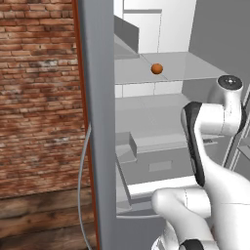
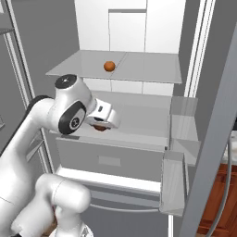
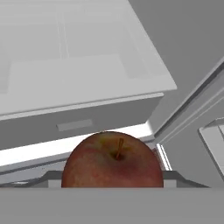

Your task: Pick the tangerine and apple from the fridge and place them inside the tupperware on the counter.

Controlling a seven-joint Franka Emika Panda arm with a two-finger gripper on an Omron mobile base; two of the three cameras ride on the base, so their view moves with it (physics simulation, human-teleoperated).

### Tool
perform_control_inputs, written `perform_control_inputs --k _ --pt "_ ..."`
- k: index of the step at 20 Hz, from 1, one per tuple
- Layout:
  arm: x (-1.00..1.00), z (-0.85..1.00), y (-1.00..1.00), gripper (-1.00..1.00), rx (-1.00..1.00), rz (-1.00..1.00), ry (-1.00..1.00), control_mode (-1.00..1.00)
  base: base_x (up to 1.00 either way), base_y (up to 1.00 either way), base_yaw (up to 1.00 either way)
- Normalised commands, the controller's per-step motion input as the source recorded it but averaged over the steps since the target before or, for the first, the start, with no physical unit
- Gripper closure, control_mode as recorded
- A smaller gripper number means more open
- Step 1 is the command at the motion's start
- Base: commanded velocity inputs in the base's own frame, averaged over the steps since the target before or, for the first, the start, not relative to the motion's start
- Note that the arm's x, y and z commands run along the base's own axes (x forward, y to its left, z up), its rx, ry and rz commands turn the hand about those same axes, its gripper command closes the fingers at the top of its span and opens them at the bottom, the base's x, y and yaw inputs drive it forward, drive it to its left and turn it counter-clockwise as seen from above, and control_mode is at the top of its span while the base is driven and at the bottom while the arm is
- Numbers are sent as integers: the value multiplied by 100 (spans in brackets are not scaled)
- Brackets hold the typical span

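We count 1 tangerine (image 1: pixel 156 69), resting on the upper shelf of 1 fridge (image 1: pixel 97 122). We count 1 apple (image 3: pixel 112 161), seen close in the hand view with 1 brown stem at its top. Inside the fridge we count 2 flat grey shelves, 1 above the other, and 1 drawer front below them. On the fridge door we count 1 thin curved handle (image 1: pixel 82 180).

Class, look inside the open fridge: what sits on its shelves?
The tangerine sits on the upper shelf of the fridge. Lower down, the apple fills the hand view close up; the gripper hides most of it elsewhere.
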Motion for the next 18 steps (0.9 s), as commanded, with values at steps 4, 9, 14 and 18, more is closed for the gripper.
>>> perform_control_inputs --k 4,9,14,18 --pt "-94 36 6 100 0 0 0 -100 0 0 0" --pt "-62 71 8 100 0 0 5 -100 0 0 0" --pt "-56 49 11 100 0 0 10 -100 0 0 0" --pt "-65 0 19 100 -11 1 0 -100 0 0 0"
